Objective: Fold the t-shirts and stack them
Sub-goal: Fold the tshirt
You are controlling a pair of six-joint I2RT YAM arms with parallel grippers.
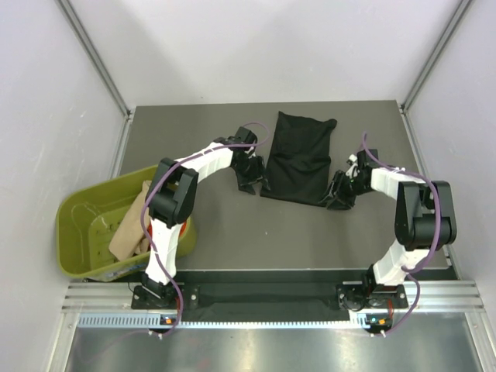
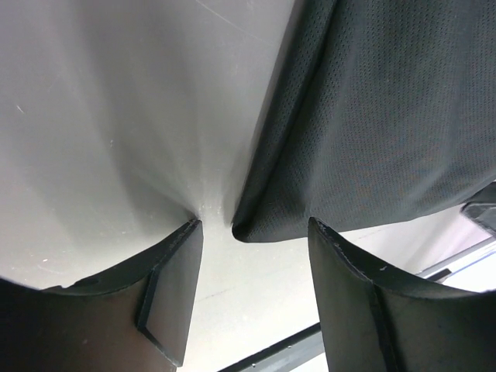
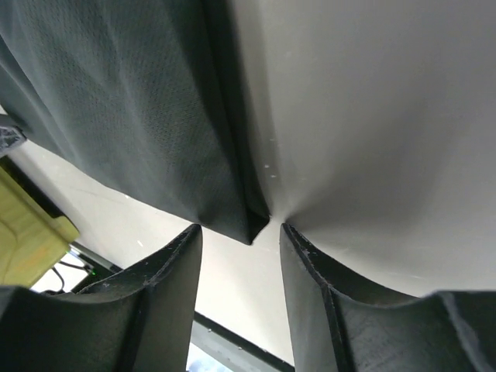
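A black t-shirt (image 1: pixel 298 159) lies folded into a rectangle on the grey table (image 1: pixel 232 225). My left gripper (image 1: pixel 249 182) stands open at its near left corner. In the left wrist view that corner of the black t-shirt (image 2: pixel 387 116) lies just ahead of the left gripper (image 2: pixel 254 226). My right gripper (image 1: pixel 339 194) is at the near right corner. In the right wrist view the jaws of the right gripper (image 3: pixel 239 229) stand apart, with the black t-shirt's (image 3: pixel 139 101) corner at their tips and not pinched. A beige t-shirt (image 1: pixel 132 229) lies in the tub.
An olive-green tub (image 1: pixel 85 232) sits at the table's left edge beside the left arm; a sliver of orange-red (image 1: pixel 184 226) shows behind that arm. The tub's corner (image 3: pixel 23 232) also shows in the right wrist view. White walls enclose the table.
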